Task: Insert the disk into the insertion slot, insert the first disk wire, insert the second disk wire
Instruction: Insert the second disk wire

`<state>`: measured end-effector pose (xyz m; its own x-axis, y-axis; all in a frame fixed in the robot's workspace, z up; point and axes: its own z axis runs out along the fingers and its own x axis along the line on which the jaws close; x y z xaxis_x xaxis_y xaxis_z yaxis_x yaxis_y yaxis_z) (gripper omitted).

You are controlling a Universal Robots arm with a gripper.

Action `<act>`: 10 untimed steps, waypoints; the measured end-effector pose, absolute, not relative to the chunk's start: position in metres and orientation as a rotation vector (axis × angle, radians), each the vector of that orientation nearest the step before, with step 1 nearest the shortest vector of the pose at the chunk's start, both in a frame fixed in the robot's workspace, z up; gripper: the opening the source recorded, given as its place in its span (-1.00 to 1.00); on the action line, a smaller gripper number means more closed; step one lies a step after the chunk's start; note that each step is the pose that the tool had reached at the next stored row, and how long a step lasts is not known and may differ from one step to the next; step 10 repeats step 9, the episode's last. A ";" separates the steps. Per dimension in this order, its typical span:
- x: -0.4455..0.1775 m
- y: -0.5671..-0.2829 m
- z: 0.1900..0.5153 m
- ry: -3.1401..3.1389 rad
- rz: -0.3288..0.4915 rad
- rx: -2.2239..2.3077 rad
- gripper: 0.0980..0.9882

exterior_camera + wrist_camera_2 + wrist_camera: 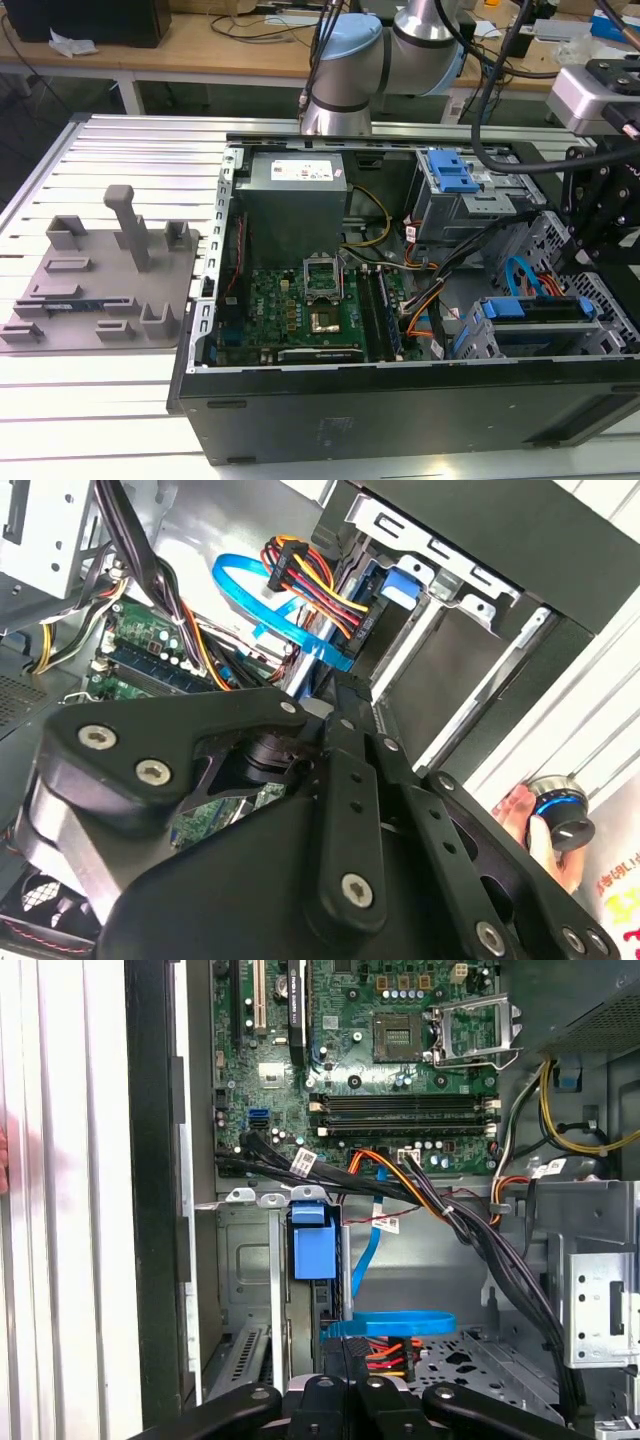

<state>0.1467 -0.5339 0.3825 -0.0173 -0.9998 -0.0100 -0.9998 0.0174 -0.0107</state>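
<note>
From where I stand, the disk sits edge-on in the insertion slot, its long axis running straight away from the gripper, whose jaws are shut.

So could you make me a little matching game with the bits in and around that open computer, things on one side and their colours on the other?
Things:
1. circuit board
2. flat looped cable
3. moulded tray beside the case, at the exterior view's left
4. wire bundle above the looped cable in the second wrist view

Colours:
A. light blue
B. red, yellow, orange and black mixed
C. green
D. plain grey

Pairs: 1-C, 2-A, 3-D, 4-B
</note>
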 end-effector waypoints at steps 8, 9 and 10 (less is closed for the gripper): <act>0.147 -0.534 0.384 2.230 -0.001 -2.192 -0.98; 0.147 -0.534 0.384 2.230 -0.001 -2.192 -0.98; 0.147 -0.534 0.384 2.230 -0.001 -2.192 -0.98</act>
